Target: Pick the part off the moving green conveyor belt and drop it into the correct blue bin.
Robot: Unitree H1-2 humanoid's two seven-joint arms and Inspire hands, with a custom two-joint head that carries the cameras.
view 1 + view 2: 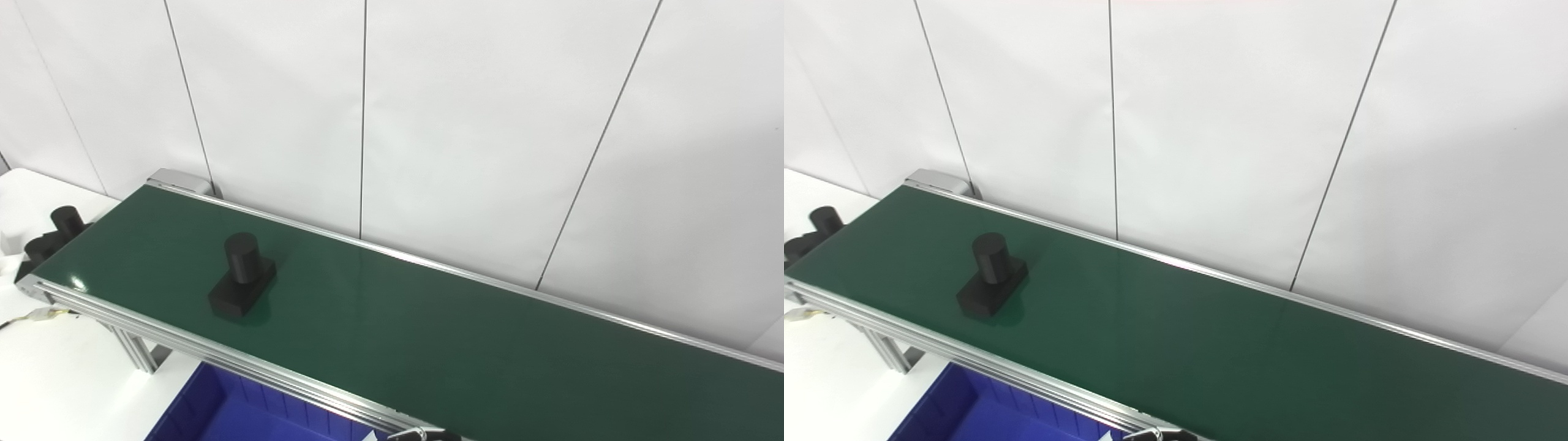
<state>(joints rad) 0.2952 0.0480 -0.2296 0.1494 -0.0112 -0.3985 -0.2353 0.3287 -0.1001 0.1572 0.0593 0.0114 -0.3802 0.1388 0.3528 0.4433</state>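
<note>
A black part (242,275), an upright cylinder on a flat rectangular base, stands on the green conveyor belt (429,331) towards its left end; it also shows in the right eye view (991,275). A blue bin (226,410) sits below the belt's near rail at the bottom left, only partly in view. Neither hand is visible in either view.
Two more black parts (55,233) lie on the white table (55,380) beyond the belt's left end. The belt's silver near rail (184,343) stands above the bin, and a support leg (135,352) stands left of the bin. A small dark and silver object (419,435) pokes in at the bottom edge. White wall panels stand behind.
</note>
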